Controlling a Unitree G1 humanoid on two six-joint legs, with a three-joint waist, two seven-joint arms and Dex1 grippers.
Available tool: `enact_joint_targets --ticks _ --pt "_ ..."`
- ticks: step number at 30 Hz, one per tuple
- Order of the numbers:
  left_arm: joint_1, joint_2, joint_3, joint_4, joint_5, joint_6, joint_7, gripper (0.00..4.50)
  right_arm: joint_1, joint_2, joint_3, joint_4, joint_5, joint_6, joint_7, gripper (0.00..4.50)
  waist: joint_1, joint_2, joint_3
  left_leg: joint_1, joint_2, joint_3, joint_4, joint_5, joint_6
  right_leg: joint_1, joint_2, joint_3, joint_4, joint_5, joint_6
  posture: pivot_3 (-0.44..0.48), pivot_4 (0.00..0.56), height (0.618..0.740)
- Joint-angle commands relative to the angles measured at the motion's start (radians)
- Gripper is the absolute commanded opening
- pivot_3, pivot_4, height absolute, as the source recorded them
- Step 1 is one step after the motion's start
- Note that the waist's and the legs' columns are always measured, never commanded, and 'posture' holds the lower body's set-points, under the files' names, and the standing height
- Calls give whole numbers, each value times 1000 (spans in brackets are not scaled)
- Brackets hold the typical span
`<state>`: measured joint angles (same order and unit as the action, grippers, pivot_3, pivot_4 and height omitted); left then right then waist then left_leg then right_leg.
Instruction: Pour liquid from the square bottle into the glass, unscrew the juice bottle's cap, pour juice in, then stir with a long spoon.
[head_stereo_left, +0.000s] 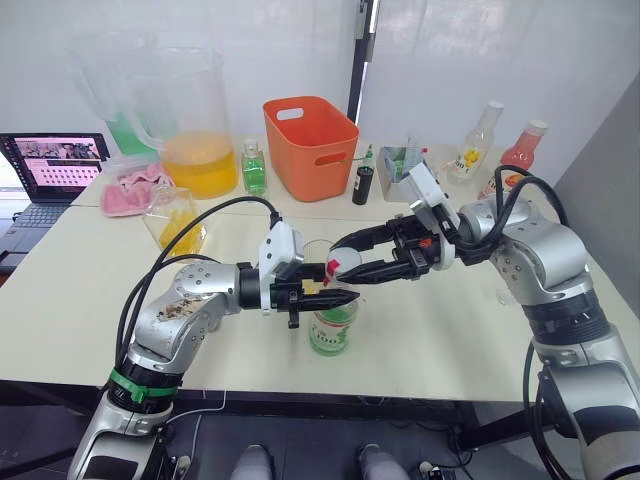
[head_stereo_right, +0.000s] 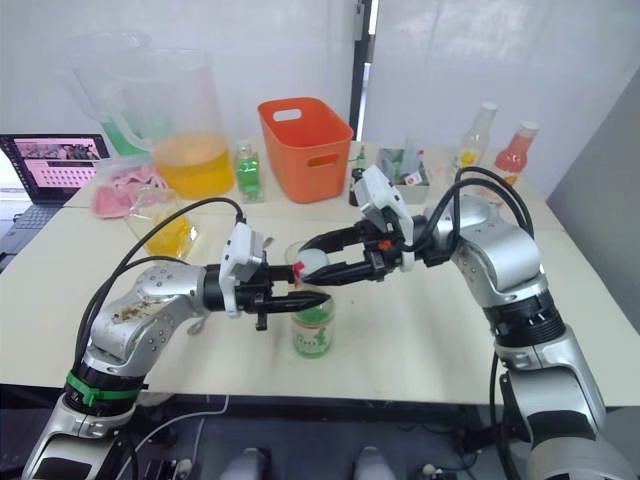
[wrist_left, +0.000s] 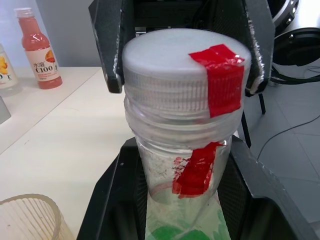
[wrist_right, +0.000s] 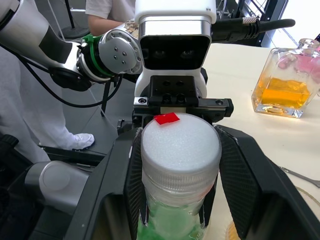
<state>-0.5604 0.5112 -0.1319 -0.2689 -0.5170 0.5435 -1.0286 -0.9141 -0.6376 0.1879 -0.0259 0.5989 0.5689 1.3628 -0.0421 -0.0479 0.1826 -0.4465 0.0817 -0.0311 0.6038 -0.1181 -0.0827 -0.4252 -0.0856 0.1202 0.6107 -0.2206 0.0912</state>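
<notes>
Both grippers on the juice bottle.
The bottle (head_stereo_left: 331, 325) stands upright near the desk's (head_stereo_left: 450, 330) front edge; left gripper (head_stereo_left: 335, 298) clamps its neck, right gripper (head_stereo_left: 342, 262) closes around its white cap (wrist_left: 186, 67). The glass (head_stereo_left: 317, 251) stands just behind.

We see both arms in brushed silver metal shells with black joint rings. Left arm (head_stereo_left: 185, 315) has a green band near the shoulder and speckled scuffing on the forearm. Black cables loop over both arms, thicker bundle on the right arm (head_stereo_left: 545, 265). White camera boxes sit on each wrist. Gripper fingers (wrist_right: 245, 185) are matte black with textured inner pads.
</notes>
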Motion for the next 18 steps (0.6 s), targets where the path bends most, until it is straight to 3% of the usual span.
enact_joint_targets --ticks 1,18 --pt "9 -3 -23 13 9 22 15 1469 -28 38 -78 -45 31 -30 -45 1671 -1 0 0 0 0 0 0 0 0 -1 0 0 0 0 0 0 150 717" --pt "-10 -13 -47 41 17 8 0 1469 -26 5 -221 -123 102 63 -142 1599 5 1 0 -4 0 0 0 0 1 -3 0 0 1 0 1 0 150 717"
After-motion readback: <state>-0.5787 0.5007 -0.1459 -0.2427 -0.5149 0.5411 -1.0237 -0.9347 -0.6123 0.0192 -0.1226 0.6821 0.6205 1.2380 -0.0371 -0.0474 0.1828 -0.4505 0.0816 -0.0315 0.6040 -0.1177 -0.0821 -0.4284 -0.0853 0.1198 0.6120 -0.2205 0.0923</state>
